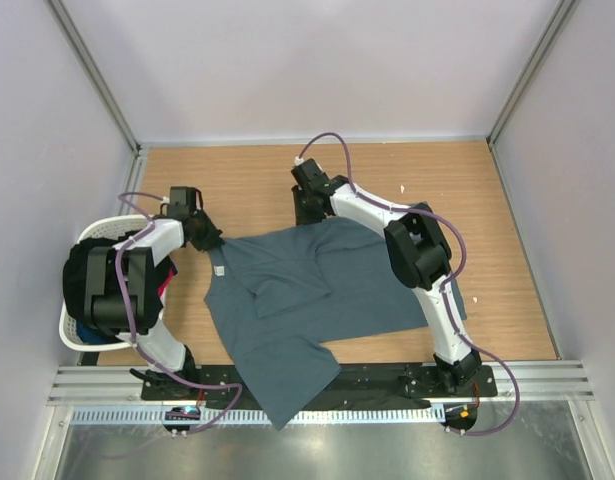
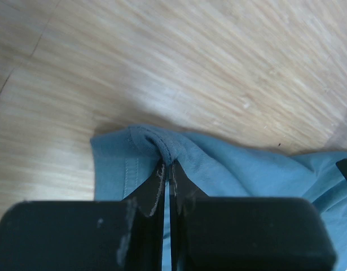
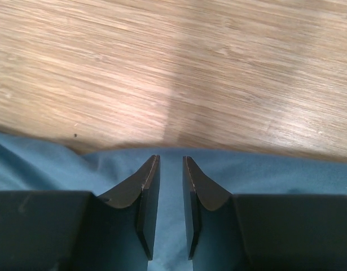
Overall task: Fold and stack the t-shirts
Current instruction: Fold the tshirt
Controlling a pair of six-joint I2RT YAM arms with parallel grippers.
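Left tool (image 2: pixel 166 168) clamped shut on stitched edge fold of slate-blue t-shirt (image 1: pixel 317 300). Right tool (image 3: pixel 165 164) narrowly parted over far edge, nothing pinched. Shirt sprawls mid-frame on wooden surface (image 1: pixel 237 180), corner overhanging bottom edge. Advice: right should pinch cloth before lifting together, edge taut. White neck label (image 1: pixel 219 270): writing unreadable.

Top external: mounted high above the near edge of the table (image 1: pixel 287 170), looking steeply down, far enough back to take in the whole of it. Left wrist: pressed in close, peering along the left end effector (image 2: pixel 166 165) at a t-shirt (image 2: pixel 246 175) hem and wood beyond. Right wrist: equally near, facing past the right end effector (image 3: pixel 171 159) onto that same cloth and table. Overlapping along the t-shirt's far side.
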